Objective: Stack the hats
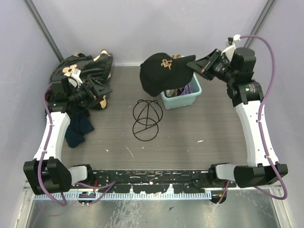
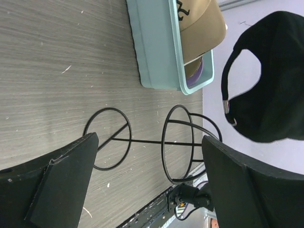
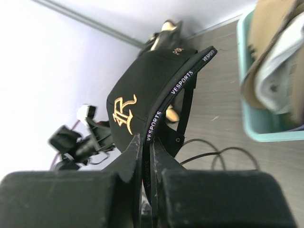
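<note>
My right gripper (image 1: 194,66) is shut on the brim of the black cap (image 1: 161,71) and holds it in the air above the left edge of the teal bin (image 1: 187,99). In the right wrist view the brim edge sits pinched between my fingers (image 3: 145,142), with the gold logo of the black cap (image 3: 137,95) facing left. The tan cap (image 2: 204,28), the purple cap (image 2: 199,76) and the white cap (image 3: 280,71) lie in the teal bin (image 2: 152,42). My left gripper (image 1: 97,90) is open and empty, left of the wire hat stand (image 1: 147,124).
The wire hat stand (image 2: 137,140) lies on the table in front of my left gripper (image 2: 149,142). Black fabric with tan flowers (image 1: 80,66) is heaped at the back left. Dark navy clothing (image 1: 78,128) lies under my left arm. Walls close in on three sides.
</note>
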Robot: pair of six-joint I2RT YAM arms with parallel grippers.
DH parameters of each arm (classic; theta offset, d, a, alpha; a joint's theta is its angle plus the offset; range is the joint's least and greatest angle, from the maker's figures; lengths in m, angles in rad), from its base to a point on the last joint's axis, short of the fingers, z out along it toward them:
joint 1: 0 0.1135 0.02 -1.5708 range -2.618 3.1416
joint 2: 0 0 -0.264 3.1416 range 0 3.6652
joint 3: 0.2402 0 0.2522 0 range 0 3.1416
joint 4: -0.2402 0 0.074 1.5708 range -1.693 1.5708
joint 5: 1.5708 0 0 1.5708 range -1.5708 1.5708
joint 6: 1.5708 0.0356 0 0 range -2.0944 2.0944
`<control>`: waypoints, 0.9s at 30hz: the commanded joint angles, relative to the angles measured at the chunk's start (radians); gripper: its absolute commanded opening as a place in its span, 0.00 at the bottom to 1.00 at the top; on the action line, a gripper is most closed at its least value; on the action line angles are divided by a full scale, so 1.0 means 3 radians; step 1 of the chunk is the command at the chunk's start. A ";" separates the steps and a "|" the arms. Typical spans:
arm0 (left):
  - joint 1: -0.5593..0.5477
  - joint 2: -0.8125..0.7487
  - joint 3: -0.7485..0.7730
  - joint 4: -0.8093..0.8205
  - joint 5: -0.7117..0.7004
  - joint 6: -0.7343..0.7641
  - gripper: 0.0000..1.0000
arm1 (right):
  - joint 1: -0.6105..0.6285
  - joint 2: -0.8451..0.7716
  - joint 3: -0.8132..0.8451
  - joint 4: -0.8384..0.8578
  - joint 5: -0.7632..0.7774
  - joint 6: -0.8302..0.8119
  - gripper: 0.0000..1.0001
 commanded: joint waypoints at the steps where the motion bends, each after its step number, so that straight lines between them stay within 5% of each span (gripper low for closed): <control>1: 0.0092 -0.0146 -0.0146 0.0071 0.0031 -0.0099 0.98 | 0.0044 -0.0300 -0.0502 0.1256 -0.0662 0.0809 0.01; 6: 0.0115 -0.0222 -0.0240 0.0133 0.0013 -0.0186 0.98 | 0.0122 -0.0501 -0.1103 0.2167 -0.0791 0.1484 0.01; 13: 0.0141 -0.0334 -0.0276 -0.0010 -0.0078 -0.0100 0.98 | 0.0535 -0.0610 -0.1461 0.2150 -0.0614 0.1471 0.01; 27: 0.0210 -0.0394 -0.0358 -0.0088 -0.0049 -0.0005 0.98 | 0.0585 -0.0791 -0.2603 0.2576 -0.0617 0.1478 0.01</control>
